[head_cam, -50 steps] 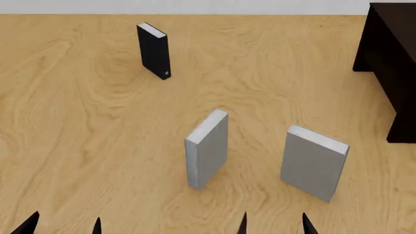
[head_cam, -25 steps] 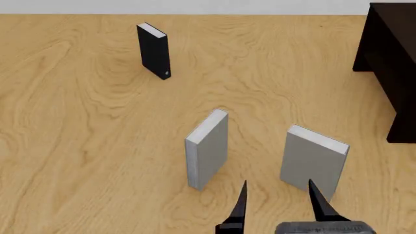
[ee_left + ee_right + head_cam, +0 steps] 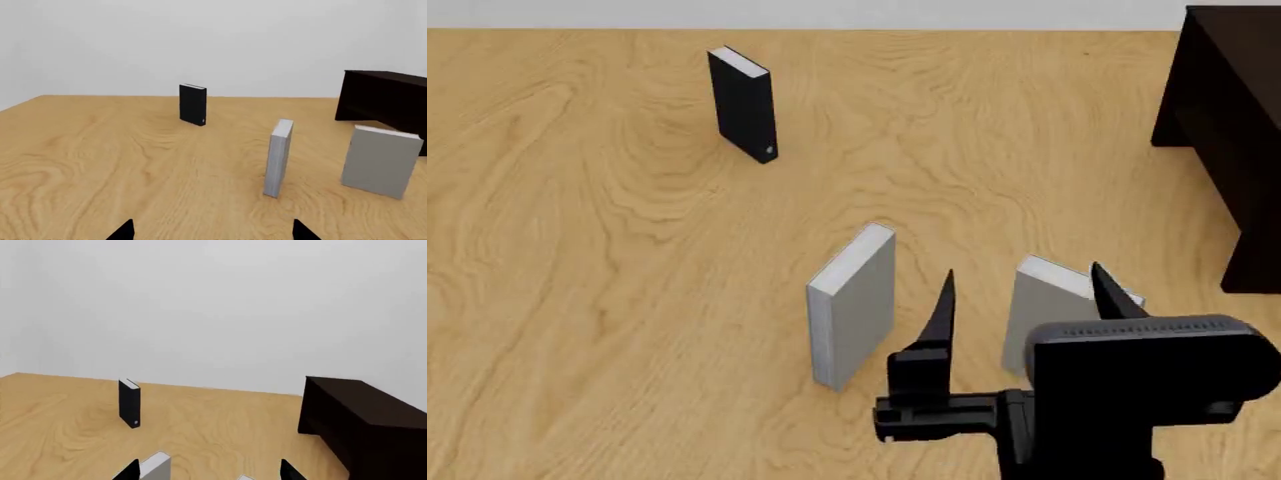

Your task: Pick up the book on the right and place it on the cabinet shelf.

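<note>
On the wooden table point(image 3: 587, 300), going left to right: a black book point(image 3: 743, 103) stands far back, a grey book point(image 3: 854, 305) stands edge-on mid-table, then the book point(image 3: 1044, 310) to pick, upright, with the dark cabinet point(image 3: 1228, 130) beyond it. The left tool point(image 3: 212, 232) rests low, its tips spread. The right tool point(image 3: 1021, 295) hovers on the near side of the book, spread wide, its fingers not yet around it. To grasp well, I judge it should advance straight, centre the covers between the fingers, and avoid nudging the neighbouring grey book.
</note>
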Motion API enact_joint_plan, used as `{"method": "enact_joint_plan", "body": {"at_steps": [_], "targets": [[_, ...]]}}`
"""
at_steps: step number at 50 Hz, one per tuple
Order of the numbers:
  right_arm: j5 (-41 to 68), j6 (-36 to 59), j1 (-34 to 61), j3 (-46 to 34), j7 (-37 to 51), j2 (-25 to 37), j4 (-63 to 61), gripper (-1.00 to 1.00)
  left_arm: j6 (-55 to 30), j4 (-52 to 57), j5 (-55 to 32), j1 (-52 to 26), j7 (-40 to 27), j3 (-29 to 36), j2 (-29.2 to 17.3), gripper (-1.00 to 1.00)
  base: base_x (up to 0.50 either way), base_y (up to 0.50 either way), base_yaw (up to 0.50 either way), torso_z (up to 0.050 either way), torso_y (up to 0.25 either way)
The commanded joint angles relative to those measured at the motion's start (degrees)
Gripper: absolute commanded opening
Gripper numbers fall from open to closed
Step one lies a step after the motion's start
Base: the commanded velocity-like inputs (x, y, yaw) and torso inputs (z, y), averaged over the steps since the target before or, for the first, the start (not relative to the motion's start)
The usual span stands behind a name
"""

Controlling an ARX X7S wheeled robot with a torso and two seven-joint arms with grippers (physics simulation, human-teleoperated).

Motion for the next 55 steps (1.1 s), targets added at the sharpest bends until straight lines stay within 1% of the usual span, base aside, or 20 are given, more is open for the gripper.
{"method": "enact_joint_plan", "body": {"at_steps": [1,7,10,14,18,19,25,36,55], "targets": [[5.57,12.0,9.12,7.26,-2.5,-0.02,-3.53,1.0,1.2,-1.06,-2.84,-0.08,1.47,0.45,-0.38,1.0,0.0,0.0,0.0,0.0,0.0],[5.55,15.15,12.43,6.3,-2.69,2.88,-3.41,1.0,1.08,-0.71,-3.18,0.05,1.08,0.52,-0.5,1.0,0.0,0.0,0.0,0.0,0.0],[6.62,16.53,13.84,7.55,-3.5,2.93,-3.26,1.0,1.76,-1.3,-2.91,0.34,1.28,0.75,-0.7,1.0,0.0,0.0,0.0,0.0,0.0],[6.79,17.29,15.14,7.18,-3.72,3.9,-2.99,1.0,2.46,-0.89,-3.25,0.75,1.32,0.82,-0.71,1.0,0.0,0.0,0.0,0.0,0.0],[7.89,18.95,16.61,8.86,-4.06,3.17,-3.15,1.0,2.17,-0.57,-4.03,0.77,1.37,0.85,-0.92,1.0,0.0,0.0,0.0,0.0,0.0],[7.16,18.53,16.76,7.67,-3.51,4.05,-3.25,1.0,2.34,-0.54,-4.22,0.95,1.48,0.97,-0.9,1.0,0.0,0.0,0.0,0.0,0.0],[8.09,20.13,17.54,7.61,-3.67,3.85,-3.93,1.0,2.76,-0.09,-4.61,1.5,1.62,1.65,-0.95,1.0,0.0,-0.06,0.0,0.0,0.0],[8.68,20.53,17.37,6.61,-3.49,4.35,-5.11,1.0,3.53,0.34,-4.79,1.76,1.25,1.52,-1.44,1.0,0.06,-0.42,0.0,0.0,0.0],[9.91,20.52,17.35,6.1,-3.7,4.65,-5.57,1.0,4.42,0.45,-4.55,2.3,1.34,3.13,-2.09,1.0,0.24,-0.45,0.0,0.0,0.0]]}}
